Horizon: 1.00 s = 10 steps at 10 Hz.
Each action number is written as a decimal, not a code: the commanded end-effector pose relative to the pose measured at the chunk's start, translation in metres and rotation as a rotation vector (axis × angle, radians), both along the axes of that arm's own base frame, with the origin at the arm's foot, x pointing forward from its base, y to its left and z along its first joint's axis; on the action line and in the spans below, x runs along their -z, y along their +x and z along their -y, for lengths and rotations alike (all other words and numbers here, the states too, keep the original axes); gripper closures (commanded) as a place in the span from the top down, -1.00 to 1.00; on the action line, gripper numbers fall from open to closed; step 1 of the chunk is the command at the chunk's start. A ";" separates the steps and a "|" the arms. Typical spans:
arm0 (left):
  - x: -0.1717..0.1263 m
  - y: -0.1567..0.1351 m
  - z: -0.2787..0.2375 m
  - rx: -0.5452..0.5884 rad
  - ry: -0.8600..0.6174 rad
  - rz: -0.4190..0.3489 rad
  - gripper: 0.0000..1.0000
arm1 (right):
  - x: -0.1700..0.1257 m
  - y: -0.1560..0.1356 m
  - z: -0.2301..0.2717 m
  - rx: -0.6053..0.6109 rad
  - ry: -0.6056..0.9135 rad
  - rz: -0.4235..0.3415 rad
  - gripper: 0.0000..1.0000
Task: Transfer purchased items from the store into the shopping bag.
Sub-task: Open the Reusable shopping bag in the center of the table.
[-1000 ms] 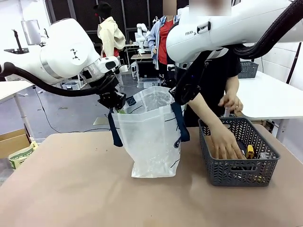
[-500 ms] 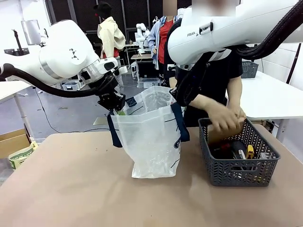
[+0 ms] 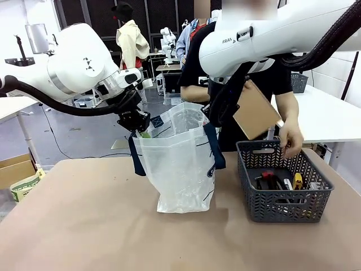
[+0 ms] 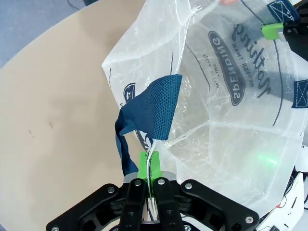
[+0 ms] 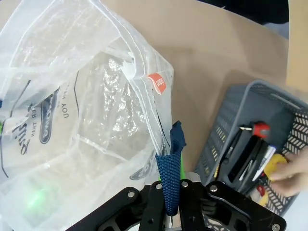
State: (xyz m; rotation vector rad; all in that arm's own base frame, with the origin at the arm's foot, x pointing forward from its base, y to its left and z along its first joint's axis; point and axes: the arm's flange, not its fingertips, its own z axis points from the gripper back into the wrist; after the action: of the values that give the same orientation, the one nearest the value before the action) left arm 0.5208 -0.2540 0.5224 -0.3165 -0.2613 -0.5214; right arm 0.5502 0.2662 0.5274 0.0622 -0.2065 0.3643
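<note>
The translucent shopping bag (image 3: 179, 164) stands open at mid-table, held up by both grippers. My left gripper (image 3: 136, 126) is shut on its left rim beside the navy strap (image 4: 153, 111), the green pads (image 4: 143, 166) pinching the plastic. My right gripper (image 3: 213, 117) is shut on the right rim and strap (image 5: 168, 179). A person holds a flat tan cardboard box (image 3: 256, 110) tilted in the air between the bag and the dark grey store basket (image 3: 282, 199). The bag's inside (image 5: 91, 101) looks bare. The basket (image 5: 226, 139) holds black and red tools and a yellow piece (image 3: 298, 181).
The person's other hand (image 3: 293, 142) rests at the basket's far rim. A brown cardboard box (image 3: 14, 169) sits off the table's left edge. Bare tan tabletop (image 3: 84, 226) lies in front of and left of the bag.
The person's hand has lifted the tan box out of the basket and raised it toward the bag. Both arms and the bag have stayed still.
</note>
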 end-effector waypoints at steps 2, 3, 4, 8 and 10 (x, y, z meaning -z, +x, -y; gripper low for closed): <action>0.001 0.000 -0.001 0.001 0.005 0.002 -1.00 | 0.000 0.001 0.001 0.002 -0.001 -0.001 -1.00; 0.000 0.000 0.000 0.000 0.000 0.000 -1.00 | 0.000 0.000 0.000 0.000 0.000 0.000 -1.00; -0.004 -0.002 -0.005 0.021 -0.027 0.001 -1.00 | 0.000 0.001 0.000 0.001 -0.007 -0.006 -1.00; -0.009 -0.003 -0.020 -0.027 -0.068 0.000 -1.00 | 0.000 0.002 0.001 -0.006 -0.024 -0.017 -1.00; -0.006 0.000 -0.023 -0.039 -0.060 -0.014 -1.00 | -0.001 0.003 0.002 0.006 -0.031 -0.020 -1.00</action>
State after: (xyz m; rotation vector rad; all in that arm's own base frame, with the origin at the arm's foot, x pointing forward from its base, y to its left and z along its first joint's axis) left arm 0.5237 -0.2391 0.5315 -0.3507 -0.2761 -0.4739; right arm 0.5495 0.2658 0.5268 0.0560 -0.1911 0.3652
